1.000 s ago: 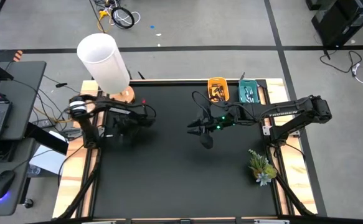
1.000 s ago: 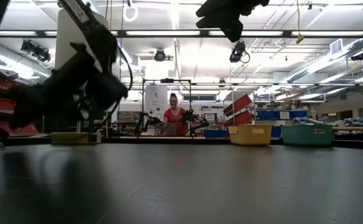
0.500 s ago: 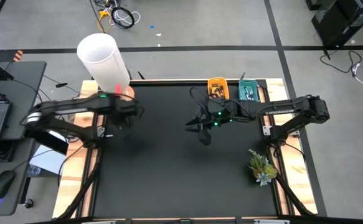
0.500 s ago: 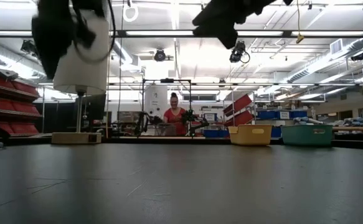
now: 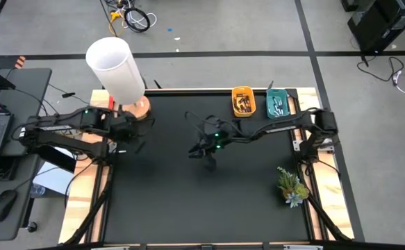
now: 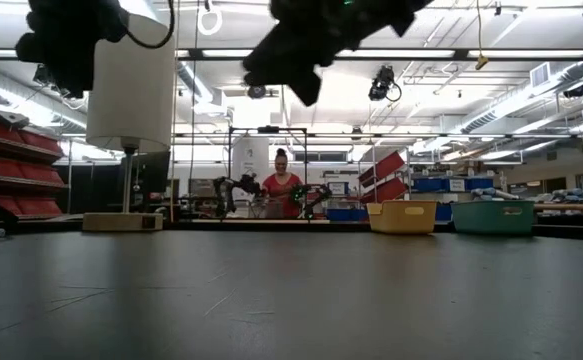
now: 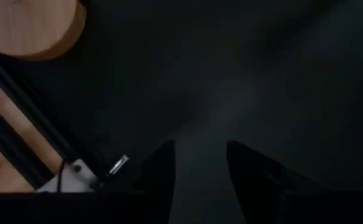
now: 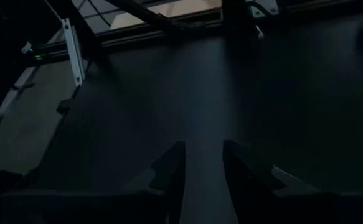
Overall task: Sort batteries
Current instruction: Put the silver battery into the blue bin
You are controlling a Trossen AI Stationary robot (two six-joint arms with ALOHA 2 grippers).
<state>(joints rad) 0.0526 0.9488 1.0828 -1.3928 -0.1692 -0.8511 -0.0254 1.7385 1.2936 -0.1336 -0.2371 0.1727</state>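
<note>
- Black matting covers the tabletop (image 5: 209,201), framed by pale wood, with grey workshop floor around it; the low view looks across to shelving, bright ceiling lights and a person seated far back.
- Batteries (image 5: 242,104) lie in the yellow tray (image 5: 243,92) at the upper right of the high view, and more sit in the teal tray (image 5: 278,103) just beside it; none shows on the bare mat.
- The right gripper (image 5: 206,147) hangs above the mat near the centre of the high view, well apart from both trays. Its wrist view shows the two fingers (image 8: 170,168) parted by a narrow gap with only dark mat between them, so it is released and carrying nothing.
- The left gripper (image 5: 134,130) hovers at the upper left of the frame, beside the white cylinder (image 5: 115,69) and its wooden base (image 5: 141,105). Its fingers (image 7: 159,171) also stand apart, empty.
- Judging by this, the step in hand is travel with empty jaws. To do it well, each arm should stay high over the mat and keep clear of the cylinder and the tray rims.
- Compared with a second ago, the right arm has stretched further left across the mat, away from the trays, and its jaws have narrowed a little.
- The left arm has pulled back toward the frame's left edge.
</note>
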